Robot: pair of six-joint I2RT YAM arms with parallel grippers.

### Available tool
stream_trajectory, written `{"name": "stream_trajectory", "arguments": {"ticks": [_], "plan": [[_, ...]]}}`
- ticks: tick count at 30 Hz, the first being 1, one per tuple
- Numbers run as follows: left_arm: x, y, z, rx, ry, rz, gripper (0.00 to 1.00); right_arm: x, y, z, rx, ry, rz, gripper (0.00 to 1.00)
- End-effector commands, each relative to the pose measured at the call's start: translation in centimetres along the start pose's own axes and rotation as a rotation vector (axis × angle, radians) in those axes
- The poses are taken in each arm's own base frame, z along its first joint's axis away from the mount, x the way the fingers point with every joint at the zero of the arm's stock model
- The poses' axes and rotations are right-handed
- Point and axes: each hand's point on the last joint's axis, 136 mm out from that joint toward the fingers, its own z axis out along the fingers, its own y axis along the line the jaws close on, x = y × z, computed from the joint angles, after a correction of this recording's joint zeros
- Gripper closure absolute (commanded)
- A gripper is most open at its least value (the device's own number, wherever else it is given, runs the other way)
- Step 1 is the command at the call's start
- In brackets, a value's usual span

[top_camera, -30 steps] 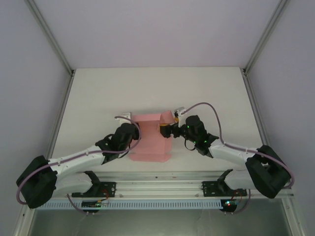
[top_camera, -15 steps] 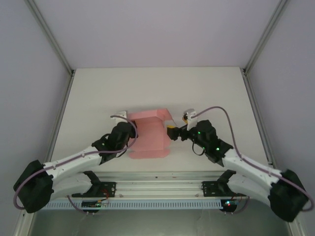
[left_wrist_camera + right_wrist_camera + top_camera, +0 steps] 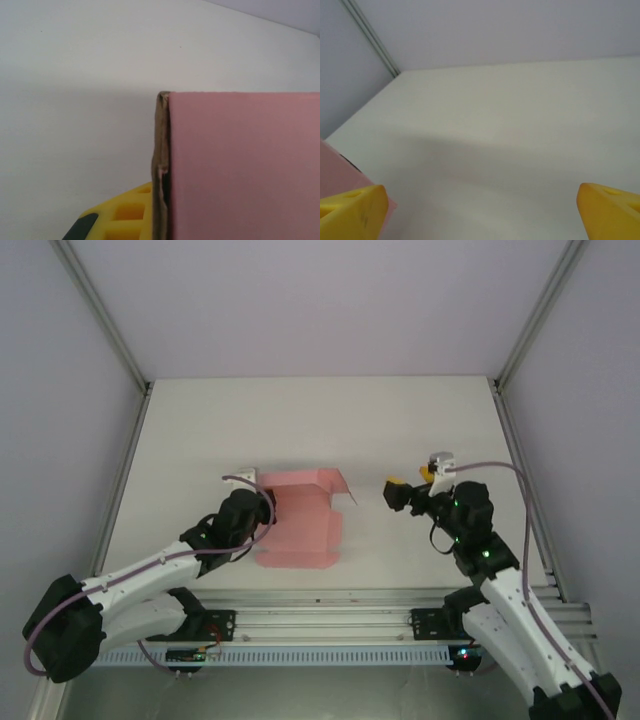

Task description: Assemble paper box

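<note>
The pale pink paper box (image 3: 305, 525) lies partly folded at the table's middle, with a raised back wall and a small flap at its upper right. My left gripper (image 3: 270, 512) is shut on the box's left edge. In the left wrist view the pink panel (image 3: 240, 165) stands edge-on at the gripper (image 3: 160, 220), one yellow finger (image 3: 125, 215) pressed against its left face and the other hidden behind it. My right gripper (image 3: 392, 495) hangs open to the right of the box, apart from it. Its yellow fingertips (image 3: 350, 210) stand wide around bare table, and a corner of the box (image 3: 332, 172) shows at the left.
The white table (image 3: 320, 420) is walled by pale panels with metal posts (image 3: 100, 310) at the back corners. A metal rail (image 3: 320, 605) with both arm bases runs along the near edge.
My right arm has drawn back to the right, away from the box's upper right flap, with its gripper open. The left gripper has kept its hold on the left edge.
</note>
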Motion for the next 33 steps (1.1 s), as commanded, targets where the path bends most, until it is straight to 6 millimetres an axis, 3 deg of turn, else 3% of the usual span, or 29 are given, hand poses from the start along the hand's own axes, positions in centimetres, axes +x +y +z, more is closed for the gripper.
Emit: {"name": "stream_trajectory", "arguments": {"ticks": [1, 3, 7, 11, 15, 21, 27, 33], "plan": [[-0.9, -1.1, -0.2, 0.041, -0.007, 0.002, 1.0, -0.1, 1.8, 1.5, -0.133, 0.103, 0.059, 0.03], [-0.8, -1.1, -0.1, 0.046, -0.005, -0.009, 1.0, -0.3, 2.5, 2.9, -0.178, 0.15, 0.04, 0.06], [-0.7, -1.3, 0.1, 0.048, 0.003, -0.015, 1.0, 1.3, 5.3, 4.8, -0.317, 0.244, 0.002, 0.09], [-0.6, -1.4, 0.3, 0.048, 0.009, -0.033, 1.0, 3.2, 8.8, 5.1, -0.46, 0.312, -0.056, 0.1], [-0.7, -2.1, 0.4, 0.082, 0.01, -0.04, 1.0, 4.8, 10.2, 5.7, -0.478, 0.338, -0.109, 0.09], [-0.5, -3.3, 0.9, 0.126, 0.037, -0.036, 1.0, 6.5, 11.7, 7.5, -0.502, 0.358, -0.105, 0.09], [-0.5, -4.5, 1.1, 0.171, 0.052, -0.035, 1.0, 7.8, 11.8, 9.7, -0.438, 0.394, -0.119, 0.11], [-0.6, -2.7, 1.0, 0.069, 0.047, -0.048, 1.0, 7.1, 10.8, 8.9, -0.372, 0.365, -0.138, 0.12]]}}
